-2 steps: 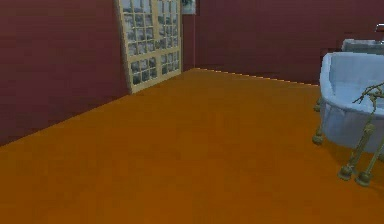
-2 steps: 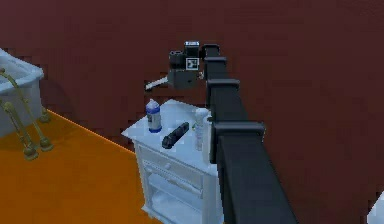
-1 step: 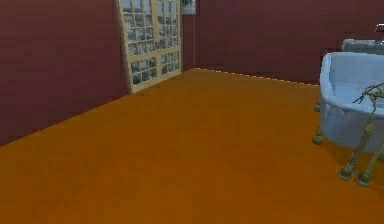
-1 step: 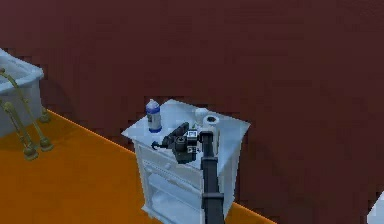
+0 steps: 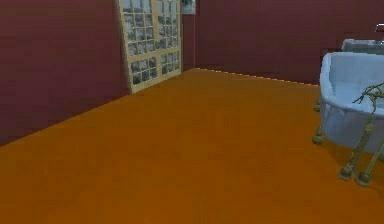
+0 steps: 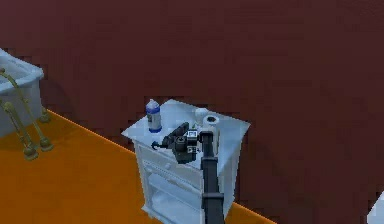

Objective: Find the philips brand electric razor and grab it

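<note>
I'm not making out any txt, nos., brand or sign anywhere. The bottle (image 6: 153, 114) on the tabletop (image 6: 235, 135) is showing whatever's on its body too small to read. The white squares (image 6: 191, 140) at my arm's far end are carrying black marks, but they're patterns, not chars I can read. The wall picture (image 5: 188, 6) is too small to tell.

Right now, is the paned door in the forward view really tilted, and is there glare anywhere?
Forward view: the paned door leans only in the picture, not in the room; the orange floor is evenly lit, without glare. Arm side view: the white cabinet stands bright against the dark red wall, also without glare.
</note>
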